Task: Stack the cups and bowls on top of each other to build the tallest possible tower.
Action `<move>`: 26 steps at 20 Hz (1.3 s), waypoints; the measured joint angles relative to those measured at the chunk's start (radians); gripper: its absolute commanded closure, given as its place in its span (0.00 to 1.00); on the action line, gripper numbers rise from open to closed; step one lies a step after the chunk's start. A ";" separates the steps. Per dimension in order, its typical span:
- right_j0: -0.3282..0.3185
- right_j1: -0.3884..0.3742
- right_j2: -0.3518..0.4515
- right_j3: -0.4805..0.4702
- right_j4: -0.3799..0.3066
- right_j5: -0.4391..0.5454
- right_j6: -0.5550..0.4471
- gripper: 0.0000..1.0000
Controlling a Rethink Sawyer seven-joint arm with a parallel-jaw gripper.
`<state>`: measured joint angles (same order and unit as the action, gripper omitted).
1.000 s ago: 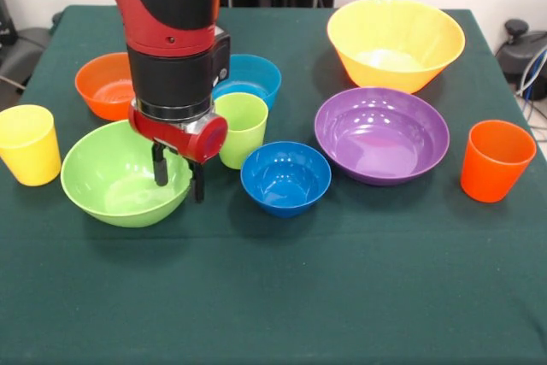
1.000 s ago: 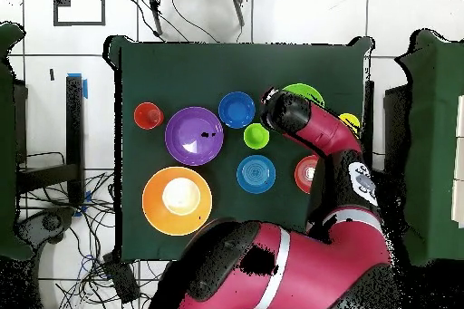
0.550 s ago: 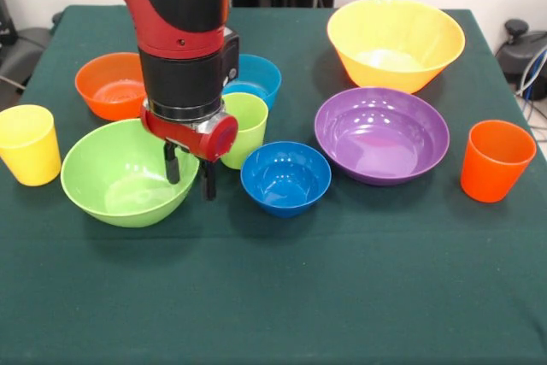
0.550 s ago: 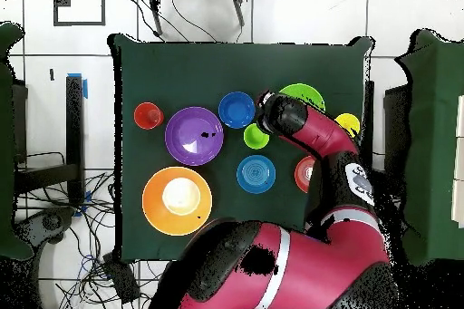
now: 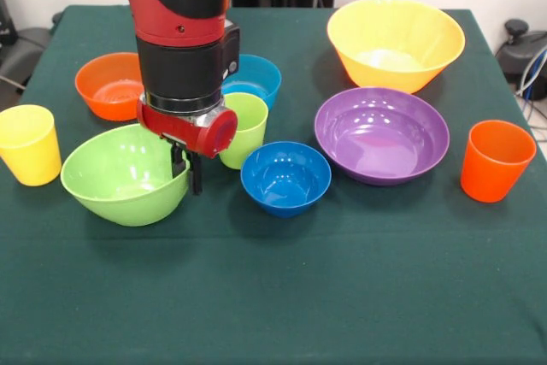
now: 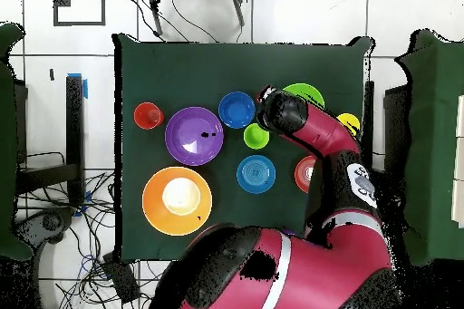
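Green cloth is covering the bench (image 5: 359,297), and nothing is stacked on it yet. At the left side in the front view, the green bowl (image 5: 120,179) is tilting, its right rim lifted. The end effector (image 5: 185,173) is pinching that rim, fingers closed across the wall. To do this well, I judge the lift should be going slowly and straight up, since a rim grip lets a wide bowl swing or slip. The green cup (image 5: 245,128) is standing just beside the wrist, so any sideways sweep is risking a knock. To its right in the front view are sitting the dark blue bowl (image 5: 285,178) and purple bowl (image 5: 381,134).
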<state>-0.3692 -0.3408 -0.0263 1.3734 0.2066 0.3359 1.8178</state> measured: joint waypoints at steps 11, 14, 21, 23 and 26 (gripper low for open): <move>0.000 -0.002 0.001 0.001 0.000 0.000 0.000 1.00; 0.000 -0.004 0.001 0.003 0.000 0.000 0.000 1.00; -0.003 -0.021 0.008 0.009 0.000 0.000 0.000 1.00; -0.011 -0.031 0.022 0.016 0.000 0.000 0.000 1.00; -0.019 -0.042 0.036 0.026 0.000 0.000 0.000 1.00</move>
<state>-0.3886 -0.3827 0.0097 1.3990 0.2064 0.3359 1.8180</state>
